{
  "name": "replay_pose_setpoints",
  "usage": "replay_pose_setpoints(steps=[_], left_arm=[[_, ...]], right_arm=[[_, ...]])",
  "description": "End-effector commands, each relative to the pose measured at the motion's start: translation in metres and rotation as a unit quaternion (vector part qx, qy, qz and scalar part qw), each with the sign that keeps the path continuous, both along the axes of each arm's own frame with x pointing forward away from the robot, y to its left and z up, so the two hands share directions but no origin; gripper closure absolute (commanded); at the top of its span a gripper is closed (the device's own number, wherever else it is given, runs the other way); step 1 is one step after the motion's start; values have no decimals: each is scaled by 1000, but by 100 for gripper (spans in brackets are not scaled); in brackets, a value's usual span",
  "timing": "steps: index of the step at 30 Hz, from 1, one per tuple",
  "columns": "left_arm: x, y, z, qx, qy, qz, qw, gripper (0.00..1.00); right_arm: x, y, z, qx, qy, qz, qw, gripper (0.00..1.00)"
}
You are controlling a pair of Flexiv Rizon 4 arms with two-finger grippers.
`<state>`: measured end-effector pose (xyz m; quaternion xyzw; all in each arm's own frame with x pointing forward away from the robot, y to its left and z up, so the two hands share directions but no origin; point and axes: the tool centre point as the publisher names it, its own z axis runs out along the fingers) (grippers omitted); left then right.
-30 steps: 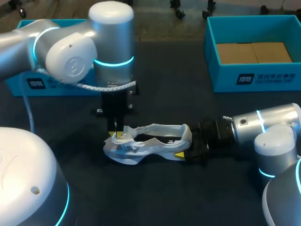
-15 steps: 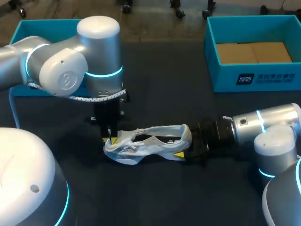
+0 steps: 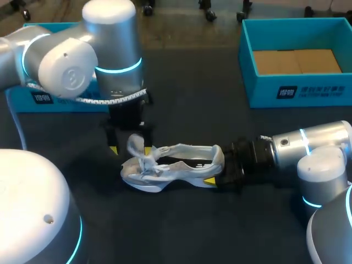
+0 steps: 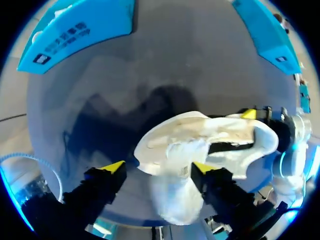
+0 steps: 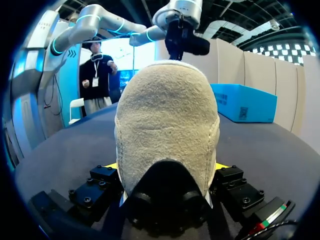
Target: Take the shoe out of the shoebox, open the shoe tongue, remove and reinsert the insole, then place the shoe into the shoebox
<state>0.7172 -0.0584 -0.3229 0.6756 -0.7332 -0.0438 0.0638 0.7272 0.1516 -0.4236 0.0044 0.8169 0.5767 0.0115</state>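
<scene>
At the far left sits a blue cardboard box part [image 3: 60,99], stiff-walled and square-edged. I can't tell whether it is a lid or a second box.

Just in front of it the left gripper [image 4: 159,168] hangs over the toe end of the shoe [image 3: 176,165], its yellow-tipped fingers spread wide. The tongue [image 3: 136,144] stands up between them, a soft, floppy white flap. It sits close to one finger, but I don't see it pinched from both sides.

The shoe lies on its sole on the dark, matte table [image 3: 198,115], out of the box. It is a low white trainer with limp laces, and its mouth gapes open.

At the heel, the right gripper [image 5: 166,167] is clamped on either side of the rounded heel cup. The cup looks fuzzy and towel-like, in a pale beige.

The open blue shoebox [image 3: 250,82] waits at the far right, well apart, with flat brown cardboard lining its floor.

To my eye the tongue-opening step is in hand and nearly done. Next comes the insole, which would mean the left fingers narrowing and dipping into the mouth while the heel stays pinned. The soft upper could easily fold back over the opening.
</scene>
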Motion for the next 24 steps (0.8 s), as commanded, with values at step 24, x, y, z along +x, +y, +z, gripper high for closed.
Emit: replay_pose_setpoints(steps=[24], left_arm=[[16, -88, 97, -66, -45, -163, 983, 34]], right_arm=[[-1, 4, -3, -3, 0, 0, 1000, 100]])
